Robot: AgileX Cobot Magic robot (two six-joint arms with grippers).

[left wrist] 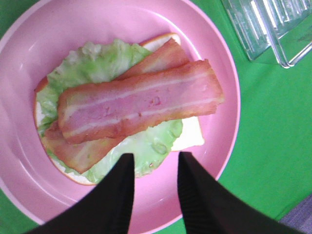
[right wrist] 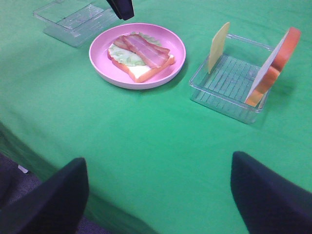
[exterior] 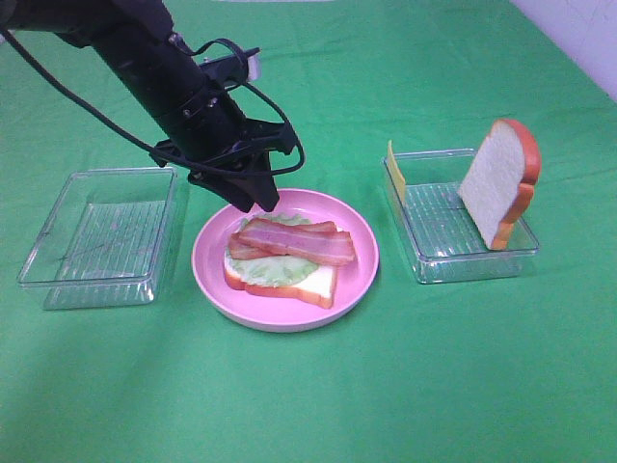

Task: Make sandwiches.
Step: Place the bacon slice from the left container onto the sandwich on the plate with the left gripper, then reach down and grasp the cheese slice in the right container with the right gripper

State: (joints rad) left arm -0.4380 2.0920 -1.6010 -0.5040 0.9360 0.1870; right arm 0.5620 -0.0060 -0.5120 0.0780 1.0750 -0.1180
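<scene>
On the pink plate [exterior: 357, 275] lies a white bread slice [exterior: 313, 282] with a green lettuce leaf [exterior: 275, 268] and two crossed bacon strips [exterior: 299, 241] on top. My left gripper [exterior: 255, 201] hovers over the plate's far left rim, open and empty. In the left wrist view its gap [left wrist: 153, 158] sits just off the lettuce [left wrist: 97, 63] and bacon [left wrist: 141, 102]. A second bread slice [exterior: 498, 183] leans upright in the right tray [exterior: 463, 265]. A thin yellow cheese slice [exterior: 395, 169] stands at that tray's left end. My right gripper [right wrist: 158, 161] is wide open and empty, raised near the table's front, out of the high view.
An empty clear ribbed tray [exterior: 101, 231] stands left of the plate. Green cloth [exterior: 308, 395] covers the table. The left arm and its cables reach in from the top left.
</scene>
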